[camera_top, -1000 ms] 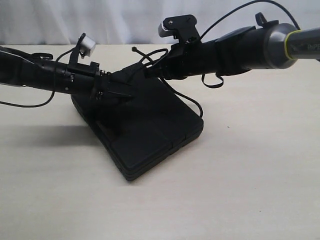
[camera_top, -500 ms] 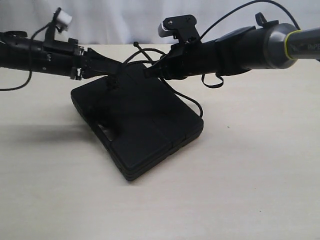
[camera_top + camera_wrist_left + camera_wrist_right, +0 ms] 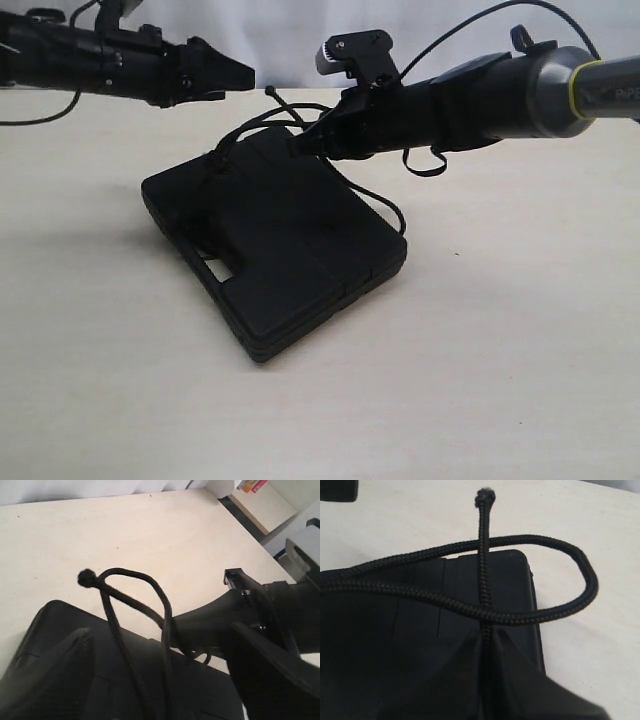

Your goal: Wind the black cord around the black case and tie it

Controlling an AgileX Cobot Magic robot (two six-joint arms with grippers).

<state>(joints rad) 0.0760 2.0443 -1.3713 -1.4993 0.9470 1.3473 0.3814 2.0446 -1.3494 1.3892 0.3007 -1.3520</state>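
Lifting off black case [image 3: 290, 270], L gripper [image 3: 240, 72] has freed black cord [image 3: 484, 535].

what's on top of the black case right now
The black cord lies across the black case, crossed into a loop that runs past one edge. The right gripper, shut on the cord near its knotted tip, hangs over it. Any cord under the case is hidden.
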